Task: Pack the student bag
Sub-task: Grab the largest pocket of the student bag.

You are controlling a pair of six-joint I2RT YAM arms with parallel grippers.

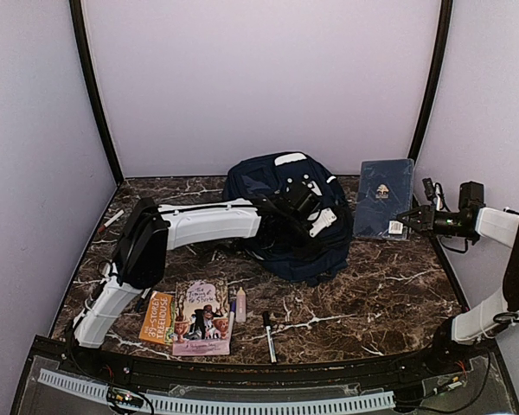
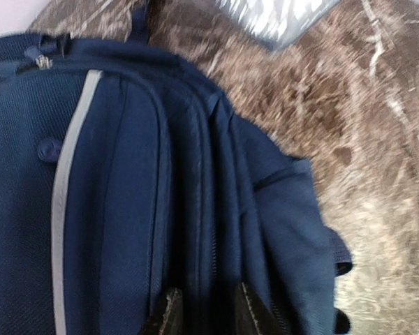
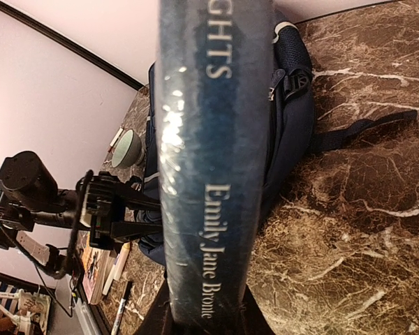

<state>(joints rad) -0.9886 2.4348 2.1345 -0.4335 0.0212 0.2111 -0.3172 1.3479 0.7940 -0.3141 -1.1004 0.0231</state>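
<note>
Navy student bag (image 1: 298, 255); blue book (image 3: 209, 174) outside

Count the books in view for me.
3. A dark-blue book is held by the right gripper, right of the student bag; an orange book and a pink book lie side by side near-left on the table. More may be hidden in the bag or under these.
</note>
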